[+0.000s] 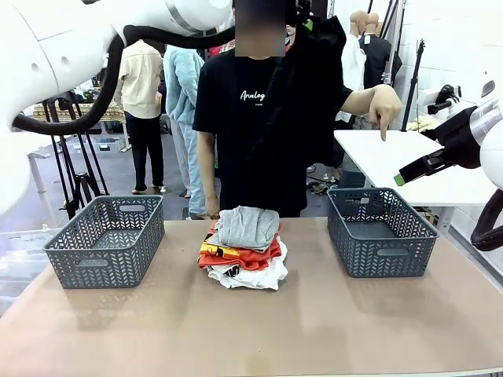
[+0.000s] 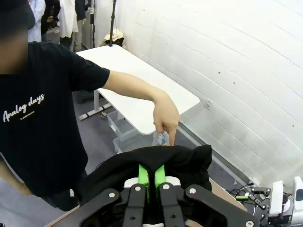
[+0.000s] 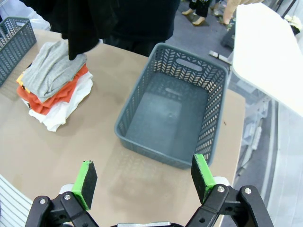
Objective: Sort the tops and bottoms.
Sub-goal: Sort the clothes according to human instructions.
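Observation:
A black bottom (image 1: 318,86) hangs high over the table's far side, in front of the person, with my left gripper (image 1: 305,22) shut on its top. In the left wrist view the green pads (image 2: 146,178) press together on the bunched black cloth (image 2: 189,163). A pile of tops (image 1: 244,247) lies mid-table, a grey one uppermost, then orange-red and white; the same pile (image 3: 52,80) shows in the right wrist view. My right gripper (image 1: 402,176) is open and holds nothing, hovering (image 3: 144,177) above the table near the right basket.
Two dark grey lattice baskets stand on the table, one at the left (image 1: 106,239) and one at the right (image 1: 381,232), also (image 3: 137,109). The person's hand (image 1: 385,110) points a finger down above the right basket. A white table (image 1: 393,157) stands behind it.

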You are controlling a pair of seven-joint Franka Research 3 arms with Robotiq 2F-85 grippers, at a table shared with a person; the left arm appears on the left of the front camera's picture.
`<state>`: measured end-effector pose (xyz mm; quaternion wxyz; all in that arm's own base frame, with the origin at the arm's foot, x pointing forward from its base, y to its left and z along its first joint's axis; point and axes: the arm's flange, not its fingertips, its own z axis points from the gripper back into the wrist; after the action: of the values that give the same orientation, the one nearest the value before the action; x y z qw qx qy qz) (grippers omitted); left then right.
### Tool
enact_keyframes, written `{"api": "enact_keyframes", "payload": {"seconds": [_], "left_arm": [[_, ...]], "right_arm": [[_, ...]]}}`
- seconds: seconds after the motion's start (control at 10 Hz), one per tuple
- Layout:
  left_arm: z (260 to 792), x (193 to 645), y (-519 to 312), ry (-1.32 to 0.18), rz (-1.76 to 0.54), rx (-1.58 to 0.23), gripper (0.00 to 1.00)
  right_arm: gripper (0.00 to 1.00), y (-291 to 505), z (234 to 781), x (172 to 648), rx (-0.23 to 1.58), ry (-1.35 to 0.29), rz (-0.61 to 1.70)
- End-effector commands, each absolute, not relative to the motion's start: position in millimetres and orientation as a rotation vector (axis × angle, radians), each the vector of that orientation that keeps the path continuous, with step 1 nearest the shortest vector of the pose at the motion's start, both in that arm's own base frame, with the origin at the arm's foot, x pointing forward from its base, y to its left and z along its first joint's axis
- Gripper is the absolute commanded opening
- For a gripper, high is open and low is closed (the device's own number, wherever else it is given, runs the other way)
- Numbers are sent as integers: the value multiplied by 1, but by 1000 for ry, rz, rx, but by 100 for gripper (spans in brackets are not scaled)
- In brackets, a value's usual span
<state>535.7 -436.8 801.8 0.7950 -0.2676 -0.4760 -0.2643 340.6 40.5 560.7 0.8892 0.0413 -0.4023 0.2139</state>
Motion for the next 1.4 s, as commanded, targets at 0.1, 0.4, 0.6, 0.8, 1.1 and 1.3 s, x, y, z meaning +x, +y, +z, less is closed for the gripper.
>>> {"api": "enact_keyframes", "payload": {"seconds": [0.1,0.4,0.6,0.8,1.1,1.3], "left_arm": [[756,548,-486,-1062,-528,-734,0],[760,561,-512,-1106,-493,-852,0],[789,565,-518,-1219,-500,-892,0],[822,566,-522,-1298,-541,-921,0],[838,574,-546,-1279,-588,-994,0],[835,584,-567,-1244,-601,-1034,0]], "right_arm": [[100,40,560,341,102,-834,445],[100,40,560,341,102,-834,445],[100,40,560,341,102,-834,445],[100,40,560,341,102,-834,445],[100,40,560,341,102,-834,445],[100,40,560,341,102,-834,445]]}}
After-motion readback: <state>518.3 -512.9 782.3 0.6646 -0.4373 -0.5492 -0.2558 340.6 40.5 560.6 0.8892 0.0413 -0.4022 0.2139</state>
